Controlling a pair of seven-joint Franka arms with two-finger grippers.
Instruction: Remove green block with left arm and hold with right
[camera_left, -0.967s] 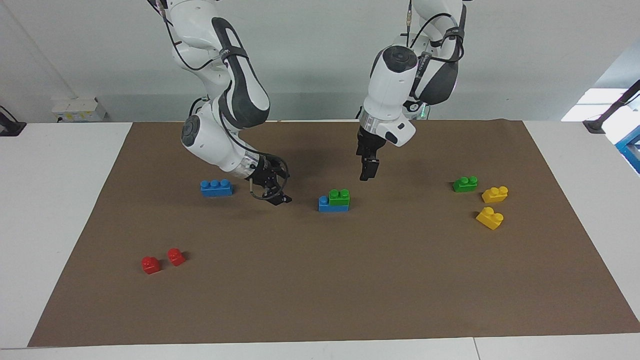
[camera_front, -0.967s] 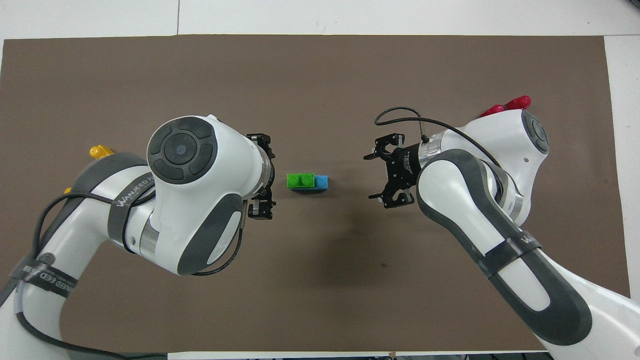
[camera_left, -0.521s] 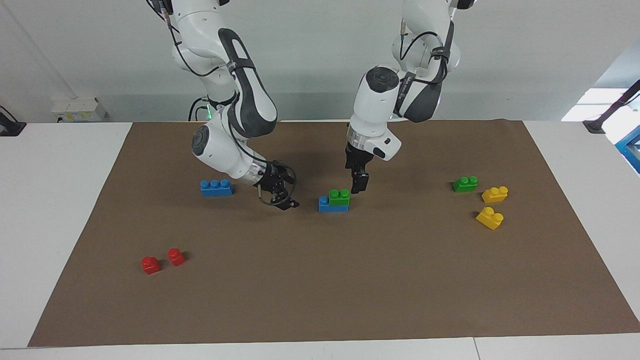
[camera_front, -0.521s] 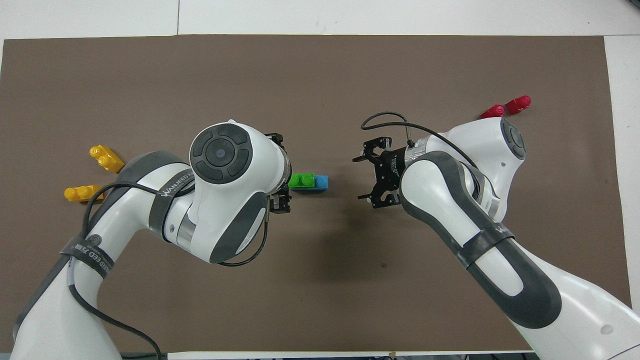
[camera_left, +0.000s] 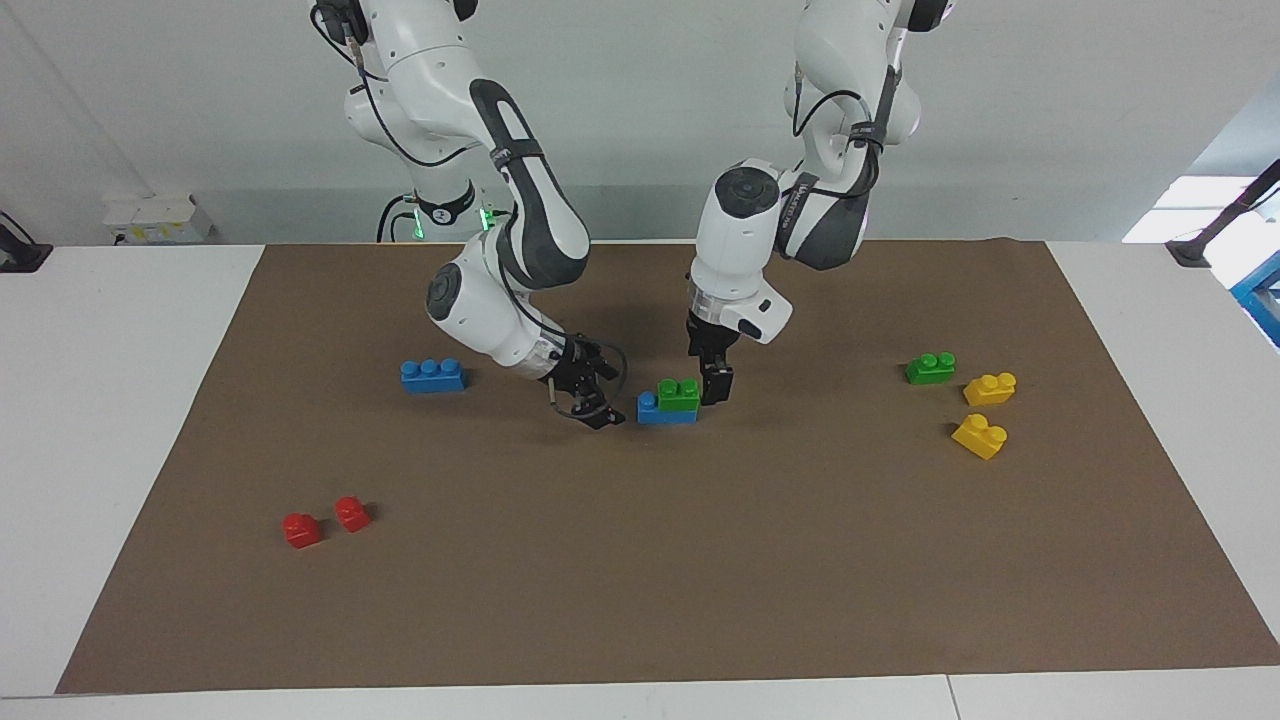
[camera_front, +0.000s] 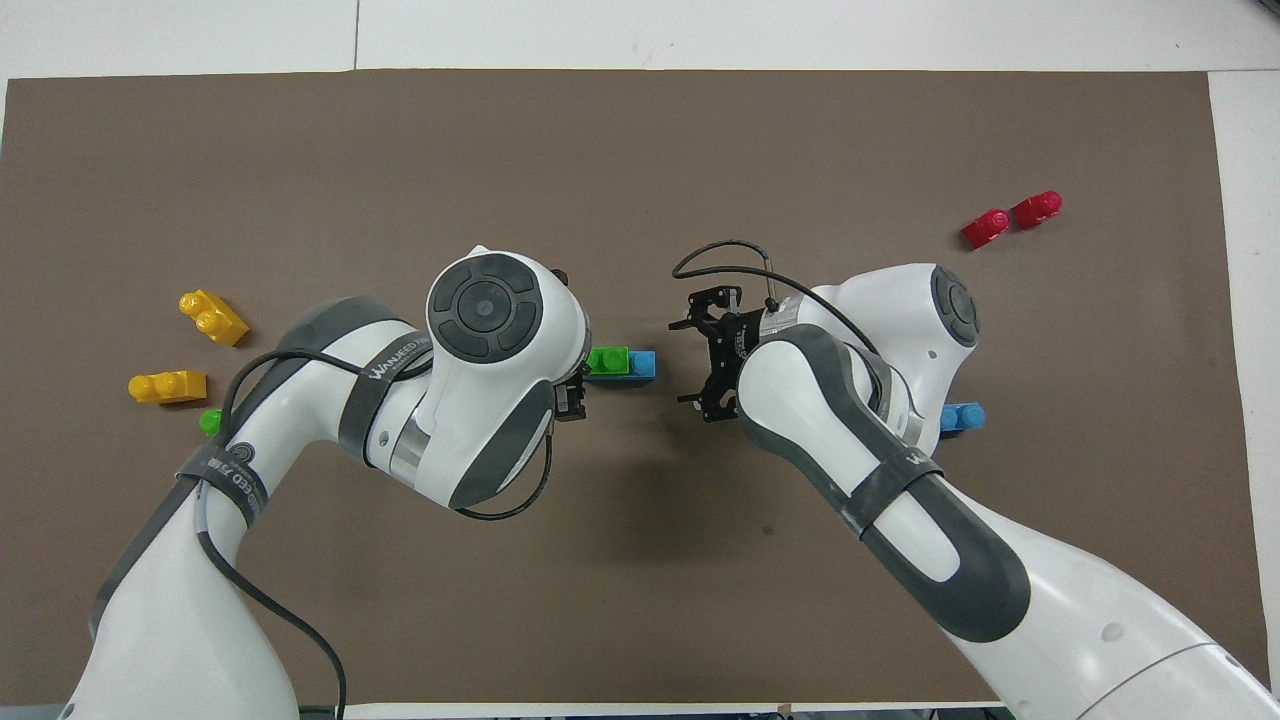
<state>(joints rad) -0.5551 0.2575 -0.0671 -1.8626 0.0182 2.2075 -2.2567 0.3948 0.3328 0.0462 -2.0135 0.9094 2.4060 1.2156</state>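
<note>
Within the last second both arms have come in toward the middle of the bench (camera_left: 150, 420); the left gripper (camera_left: 712, 388) has come down toward the green block (camera_left: 679, 395), toward the end of it that faces the left arm's end of the bench; the right gripper (camera_left: 596, 410) has come down while moving inward and is now near the bare end of the blue base brick (camera_left: 655, 411), toward the right arm's end.

The green block itself has not moved; it sits on top of the blue base brick in the middle of the brown mat (camera_left: 640, 580), covering two of the studs, with one blue stud free.

The fingers of the left gripper are spread wide and hold nothing; I cannot tell if they already touch the block. The fingers of the right gripper are also apart, a little less wide, and empty; they are near the brick but apart from it.

In my judgement the approach is still under way; what remains is to bring both grippers further down, to close the right gripper on the blue brick to steady it, to close the left one on the green block, and to pull it up. A second green block (camera_left: 930, 368) lies near the two yellow bricks (camera_left: 988, 388), well apart; it is not the target.
</note>
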